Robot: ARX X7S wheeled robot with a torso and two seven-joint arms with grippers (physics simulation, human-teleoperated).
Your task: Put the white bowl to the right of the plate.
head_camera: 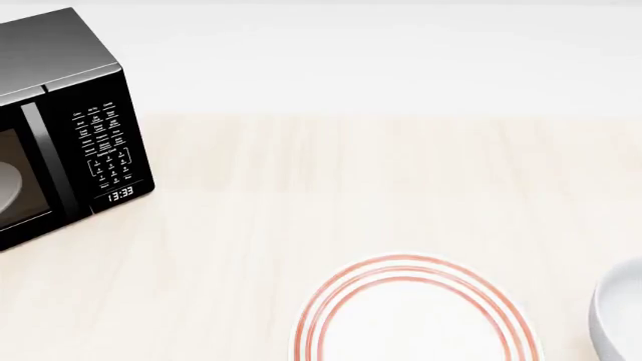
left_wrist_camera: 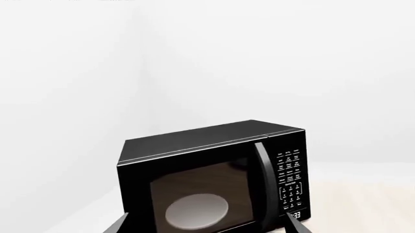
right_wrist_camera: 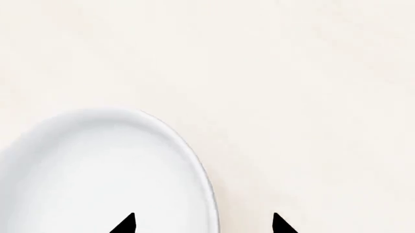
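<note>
White bowl (head_camera: 620, 320) at 3 o'clock of the plate (head_camera: 411, 316) on the tabletop (head_camera: 351, 180). Right gripper (right_wrist_camera: 203, 224) fingers spread, straddling the bowl's rim, gripping nothing; left gripper (left_wrist_camera: 206, 225) open, facing the microwave (left_wrist_camera: 214, 177). Risk: withdrawing could snag the rim and drag the bowl.

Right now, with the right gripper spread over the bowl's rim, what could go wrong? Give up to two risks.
1. The right gripper is open astride the thick, glossy rim of the bowl; a shallow pinch might slip.
2. In the head view the bowl sits near the plate, a narrow gap between them; a nudge towards it could bump the plate.
</note>
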